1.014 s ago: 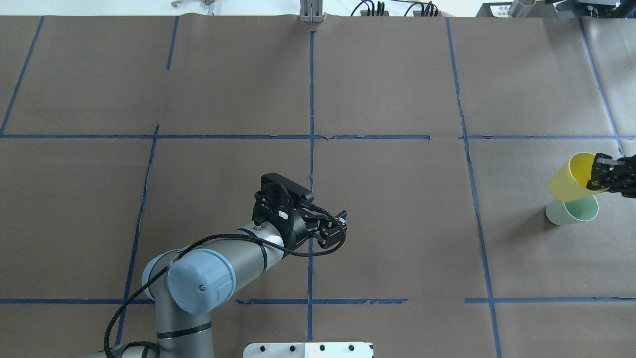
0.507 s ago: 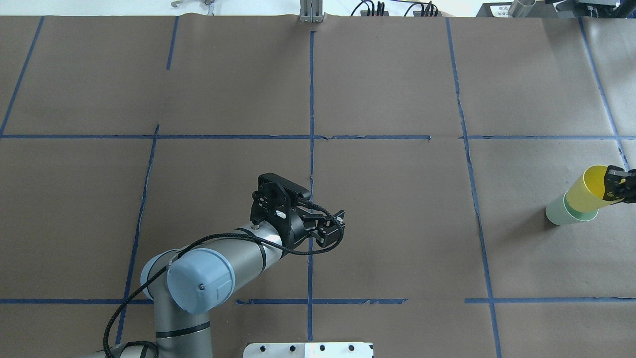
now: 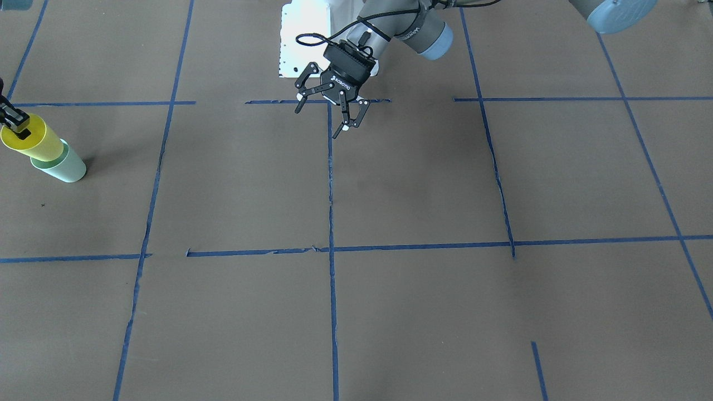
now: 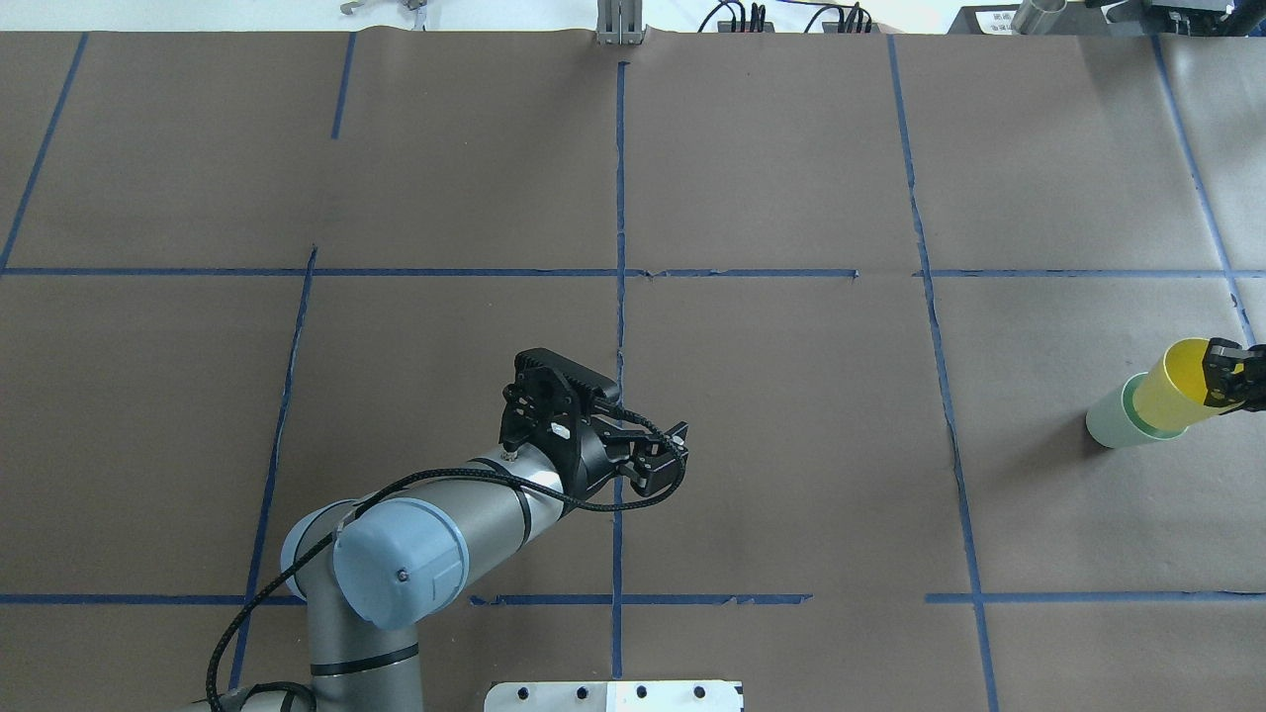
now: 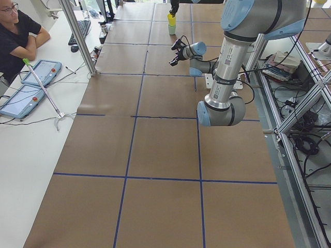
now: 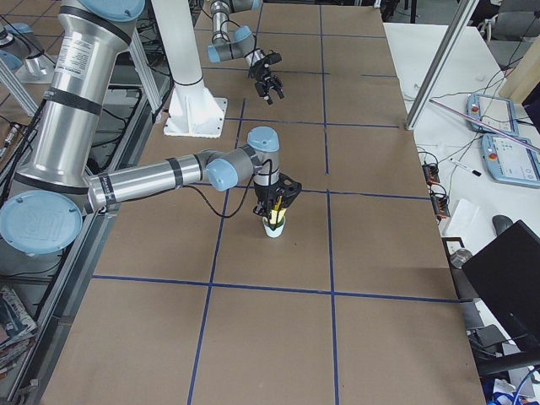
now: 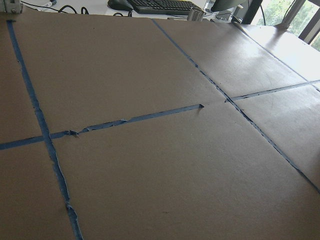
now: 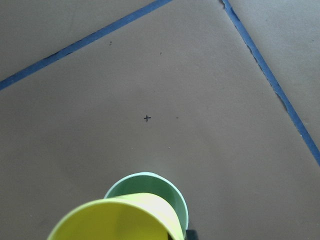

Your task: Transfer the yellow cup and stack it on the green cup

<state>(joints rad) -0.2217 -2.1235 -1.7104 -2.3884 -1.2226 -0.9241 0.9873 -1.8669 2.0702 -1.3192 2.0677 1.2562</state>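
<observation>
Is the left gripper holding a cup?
No, the left gripper is open and empty at mid-table; the yellow cup is in the right gripper.

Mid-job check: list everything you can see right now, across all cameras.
table: one, brown paper with blue tape grid.
green cup: one, pale mint, standing at the table's end on the robot's right.
yellow cup: one, bright yellow, partway into the green cup.
base plate: one, white, robot's edge of the table.
operator: one, dark shirt, at the side bench.
pendants: two, grey-blue, on that bench.
left gripper: one, black, fingers open, empty, above mid-table.
right gripper: one, black, fingers shut on the yellow cup's rim.
</observation>
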